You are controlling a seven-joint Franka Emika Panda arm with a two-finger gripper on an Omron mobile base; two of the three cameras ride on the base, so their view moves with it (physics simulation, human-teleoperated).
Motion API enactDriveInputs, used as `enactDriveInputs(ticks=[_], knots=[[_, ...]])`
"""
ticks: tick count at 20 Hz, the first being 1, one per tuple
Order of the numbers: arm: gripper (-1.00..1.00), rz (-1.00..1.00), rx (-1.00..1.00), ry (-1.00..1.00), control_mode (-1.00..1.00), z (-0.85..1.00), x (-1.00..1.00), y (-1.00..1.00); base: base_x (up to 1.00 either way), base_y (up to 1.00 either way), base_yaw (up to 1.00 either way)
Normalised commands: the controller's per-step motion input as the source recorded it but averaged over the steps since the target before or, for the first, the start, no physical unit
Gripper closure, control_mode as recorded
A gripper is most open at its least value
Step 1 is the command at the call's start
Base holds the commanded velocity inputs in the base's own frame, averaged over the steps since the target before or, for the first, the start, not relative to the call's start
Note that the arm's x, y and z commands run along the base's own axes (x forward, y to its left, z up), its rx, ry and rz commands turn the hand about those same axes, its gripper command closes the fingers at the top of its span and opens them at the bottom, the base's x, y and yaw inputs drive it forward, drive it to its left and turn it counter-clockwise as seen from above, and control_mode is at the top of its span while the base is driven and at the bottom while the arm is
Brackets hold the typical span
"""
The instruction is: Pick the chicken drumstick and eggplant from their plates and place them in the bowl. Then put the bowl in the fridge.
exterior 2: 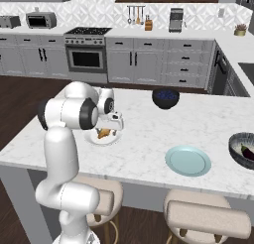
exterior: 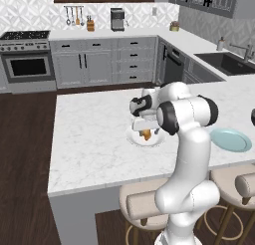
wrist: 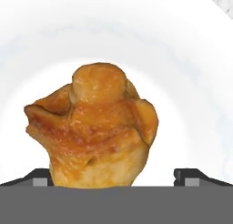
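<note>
two tool tips (wrist: 116, 177) flanking drumstick (wrist: 93, 127)

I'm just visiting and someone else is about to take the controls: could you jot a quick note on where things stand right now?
Gripper: open, lowered over the chicken drumstick, one fingertip each side, not closed yet.
Drumstick: on the white plate, near the arm.
Eggplant: already in the ribbed bowl at the counter's right end.
Teal plate: bare.
Done: eggplant moved.
Left: grip the drumstick, carry it to the bowl, then put the bowl in the fridge.
</note>
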Motion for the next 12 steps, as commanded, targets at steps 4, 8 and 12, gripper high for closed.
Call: enactDriveInputs(ticks=[4, 8, 12], knots=[[1.0, 0.0, 0.0, 0.0, -1.0, -0.29, 0.16, 0.04, 0.0, 0.0, 0.0], [1.0, 0.0, 0.0, 0.0, -1.0, -0.3, 0.09, 0.1, 0.0, 0.0, 0.0], [1.0, 0.0, 0.0, 0.0, -1.0, -0.11, -0.06, 0.15, 0.0, 0.0, 0.0]])
